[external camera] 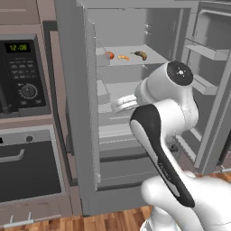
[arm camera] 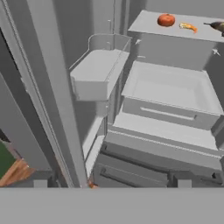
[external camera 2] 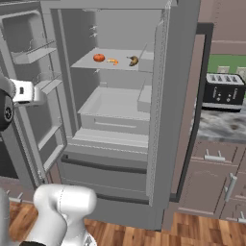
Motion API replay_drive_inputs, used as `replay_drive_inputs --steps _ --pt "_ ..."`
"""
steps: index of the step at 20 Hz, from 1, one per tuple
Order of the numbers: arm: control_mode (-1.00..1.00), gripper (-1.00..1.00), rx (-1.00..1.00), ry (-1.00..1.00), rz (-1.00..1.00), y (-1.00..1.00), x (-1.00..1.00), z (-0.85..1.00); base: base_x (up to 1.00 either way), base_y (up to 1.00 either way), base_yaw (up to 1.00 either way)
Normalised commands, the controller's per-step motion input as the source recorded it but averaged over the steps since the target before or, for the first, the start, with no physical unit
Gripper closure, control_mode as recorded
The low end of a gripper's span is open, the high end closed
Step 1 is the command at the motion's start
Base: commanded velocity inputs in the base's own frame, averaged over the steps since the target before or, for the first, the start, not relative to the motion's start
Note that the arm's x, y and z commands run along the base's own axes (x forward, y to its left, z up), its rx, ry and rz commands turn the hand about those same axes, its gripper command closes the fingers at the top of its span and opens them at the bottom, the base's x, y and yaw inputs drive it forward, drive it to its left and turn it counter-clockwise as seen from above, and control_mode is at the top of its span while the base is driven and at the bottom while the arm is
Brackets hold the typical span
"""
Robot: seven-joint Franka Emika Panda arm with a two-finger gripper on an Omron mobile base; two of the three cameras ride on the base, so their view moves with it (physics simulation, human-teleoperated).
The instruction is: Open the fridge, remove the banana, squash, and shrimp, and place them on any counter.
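Observation:
The grey fridge (external camera 2: 173, 96) stands with both upper doors swung wide open. On its upper shelf (arm camera: 148, 24) lie a round orange-red squash (arm camera: 166, 19), a small orange shrimp (arm camera: 188, 27) and a brownish-yellow banana (arm camera: 217, 26), in a row from left to right. The same three show as squash (external camera: 109, 55), shrimp (external camera: 122, 57) and banana (external camera: 140, 55), and again as squash (external camera 2: 99, 57), shrimp (external camera 2: 112, 61) and banana (external camera 2: 133, 60). My gripper (arm camera: 112, 184) is open, its tips far apart with nothing between them, in front of the fridge's left side and well below the shelf.
A crisper bin (arm camera: 170, 87) and door bins (arm camera: 98, 70) sit below the shelf. The marbled counter (external camera 2: 221, 126) with a black toaster (external camera 2: 224, 91) lies right of the fridge. A black wall oven (external camera: 22, 76) stands to the left. The floor (external camera 2: 192, 230) is wood.

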Motion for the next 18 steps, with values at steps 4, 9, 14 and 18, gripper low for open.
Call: replay_drive_inputs --steps 4,9,14,18 --pt "-1.0 -1.0 0.0 -0.11 -0.03 -0.71 -0.16 -0.23 0.0 0.0 0.0" --pt "-1.0 -1.0 0.0 -0.07 -0.04 -0.71 -0.34 0.03 0.0 0.0 0.0" --pt "-1.0 -1.0 0.0 -0.02 -0.04 -0.41 -0.22 0.01 0.0 0.0 0.0" --pt "-1.0 -1.0 0.0 -0.02 -0.16 -0.21 0.0 0.04 0.0 0.0 0.0"
